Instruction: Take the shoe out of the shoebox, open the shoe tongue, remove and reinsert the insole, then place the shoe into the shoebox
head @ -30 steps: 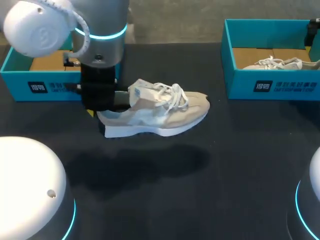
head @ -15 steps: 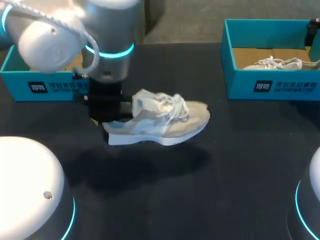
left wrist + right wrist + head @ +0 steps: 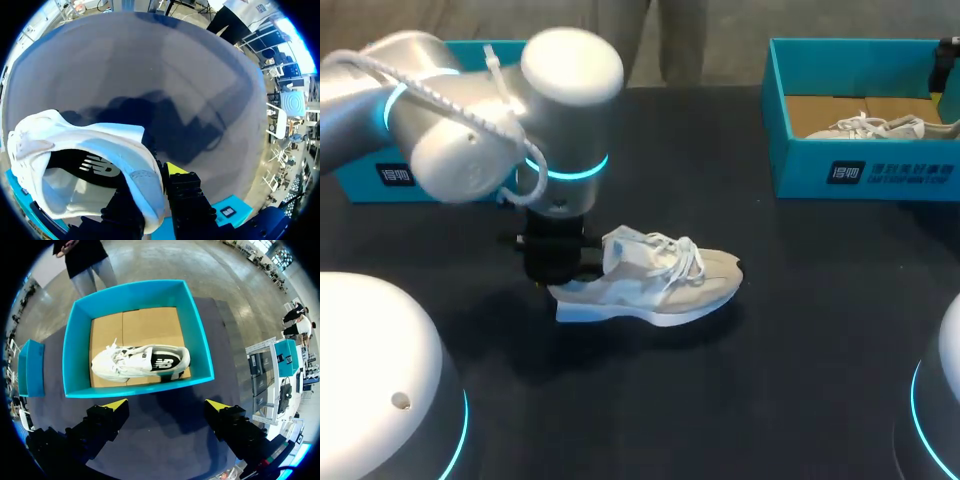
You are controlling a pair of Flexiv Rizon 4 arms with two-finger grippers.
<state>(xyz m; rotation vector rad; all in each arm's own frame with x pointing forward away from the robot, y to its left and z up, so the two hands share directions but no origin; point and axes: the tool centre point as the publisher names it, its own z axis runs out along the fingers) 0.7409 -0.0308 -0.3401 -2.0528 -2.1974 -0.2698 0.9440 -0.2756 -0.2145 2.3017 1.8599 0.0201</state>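
The head camera is looking down from above and behind onto the black table (image 3: 770, 380), taking in the beige low-top sneaker (image 3: 660, 285) at frame centre and the open teal cardboard shoebox (image 3: 910, 152) at upper right. The left wrist camera is sitting tight against that sneaker's heel, facing the tabletop — both views are sharing the shoe. The right wrist camera is facing straight down from well above the shoebox — shared likewise.

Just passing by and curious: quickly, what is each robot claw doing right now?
Left gripper: shut on the heel of the shoe.
Right gripper: open, holding nothing, above the shoebox.
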